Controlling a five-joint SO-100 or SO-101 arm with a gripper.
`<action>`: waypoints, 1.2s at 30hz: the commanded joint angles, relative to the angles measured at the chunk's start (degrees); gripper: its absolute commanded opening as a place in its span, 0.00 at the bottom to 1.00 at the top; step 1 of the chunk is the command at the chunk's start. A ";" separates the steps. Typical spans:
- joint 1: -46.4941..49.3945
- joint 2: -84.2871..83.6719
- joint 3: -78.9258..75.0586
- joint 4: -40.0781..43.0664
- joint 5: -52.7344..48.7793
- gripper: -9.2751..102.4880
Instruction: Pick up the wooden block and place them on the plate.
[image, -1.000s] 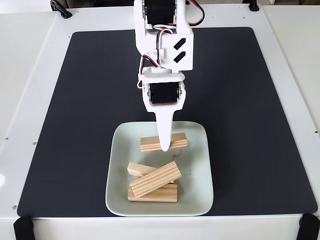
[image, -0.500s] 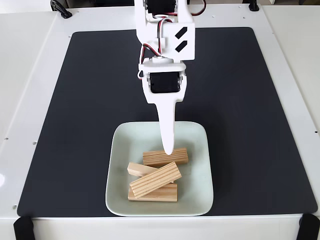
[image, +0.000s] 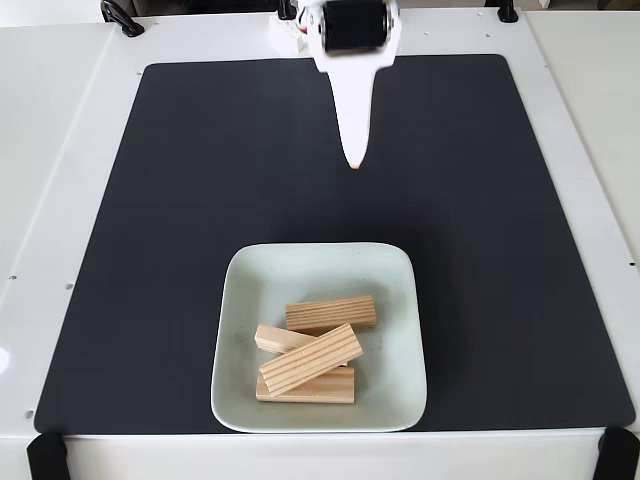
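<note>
The pale mint-green plate (image: 300, 272) sits near the front of the black mat. Several wooden blocks lie in it. One block (image: 331, 313) lies flat behind the pile. A second block (image: 311, 358) rests slantwise across a third block (image: 276, 337) and a fourth block (image: 310, 390) at the front. My white gripper (image: 354, 160) hangs over the mat well behind the plate, with nothing in it. From this angle I see a single finger (image: 354, 110) pointing toward the plate, and the gap between the jaws is hidden.
The black mat (image: 150, 220) covers most of the white table (image: 60, 150). Black clamps (image: 46, 455) sit at the table's front corners, and a cable (image: 120, 18) lies at the back left.
The gripper let the block go onto the plate behind the pile, then lifted and drew back toward the rear of the mat. The blocks lie still.
</note>
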 joint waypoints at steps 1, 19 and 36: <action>0.00 11.07 3.78 -0.79 2.29 0.08; -0.18 61.00 48.08 -21.71 3.34 0.08; -2.37 94.39 81.91 -23.38 3.87 0.08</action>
